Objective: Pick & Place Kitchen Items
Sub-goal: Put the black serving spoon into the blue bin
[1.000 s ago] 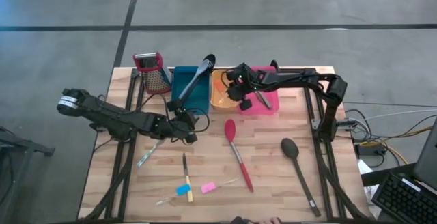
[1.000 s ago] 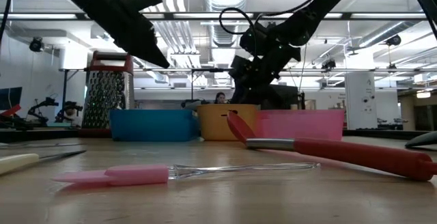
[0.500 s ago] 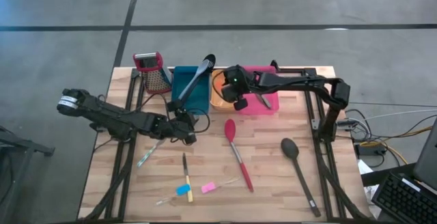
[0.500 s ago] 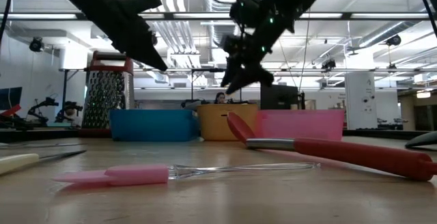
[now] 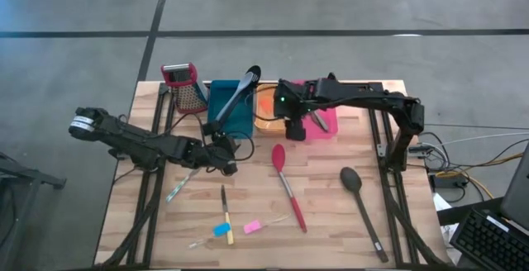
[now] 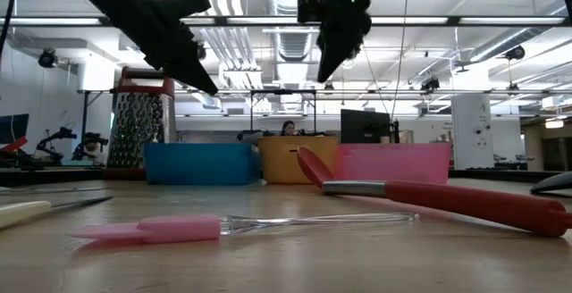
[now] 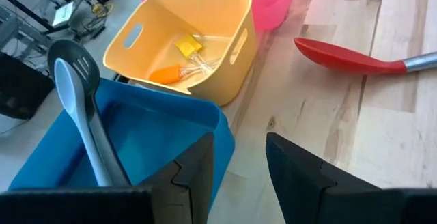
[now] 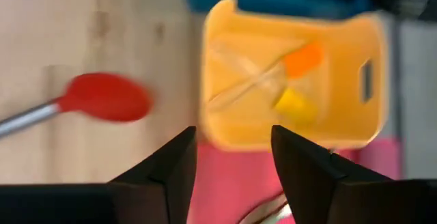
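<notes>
My right gripper [image 5: 293, 129] hangs open and empty high over the near edge of the orange bin [image 5: 264, 116] and the pink bin [image 5: 329, 124]; its wrist view [image 8: 232, 132] looks down on an orange piece [image 8: 302, 59] and a yellow piece [image 8: 290, 103] lying in the orange bin. My left gripper [image 5: 231, 157] is open and empty just in front of the teal bin [image 7: 171, 125], where a grey-blue spoon [image 7: 78, 111] and a black slotted spatula [image 7: 68, 53] lean. A red spoon [image 5: 287, 184], a black spoon [image 5: 361, 205], a blue piece [image 5: 221, 230] and a pink piece [image 5: 252, 226] lie on the table.
A metal box grater with a red top [image 5: 186, 85] stands at the far left beside the teal bin. A slim teal-and-white utensil [image 5: 223, 198] and a pale-handled tool [image 5: 179, 188] lie near the left gripper. A metal tool [image 5: 318, 120] lies in the pink bin.
My right gripper has risen from low over the orange and pink bins to well above them, moved a little toward the table's near edge, and turned so that its fingers point more steeply down. The left arm has kept still.
</notes>
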You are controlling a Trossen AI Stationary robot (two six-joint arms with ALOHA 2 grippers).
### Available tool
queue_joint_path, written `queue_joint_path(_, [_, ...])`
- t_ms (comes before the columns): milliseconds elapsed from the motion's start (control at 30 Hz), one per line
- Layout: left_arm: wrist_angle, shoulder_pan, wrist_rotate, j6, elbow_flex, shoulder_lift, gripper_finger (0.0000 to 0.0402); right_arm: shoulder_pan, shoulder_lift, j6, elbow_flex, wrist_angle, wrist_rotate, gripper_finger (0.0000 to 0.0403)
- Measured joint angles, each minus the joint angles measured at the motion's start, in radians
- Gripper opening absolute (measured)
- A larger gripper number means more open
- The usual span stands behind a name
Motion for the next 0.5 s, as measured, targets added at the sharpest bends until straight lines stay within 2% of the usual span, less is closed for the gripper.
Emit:
queue_joint_path(233, [-0.011, 0.000, 0.007, -0.011, 0.000, 0.000, 0.0138, 0.113, 0.000, 0.300, 0.044, -0.220, -0.006, 0.0140])
queue_joint_path(500, [-0.012, 0.000, 0.015, -0.015, 0.000, 0.000, 0.0138, 0.299, 0.000, 0.493, 0.043, -0.371, -0.005, 0.0090])
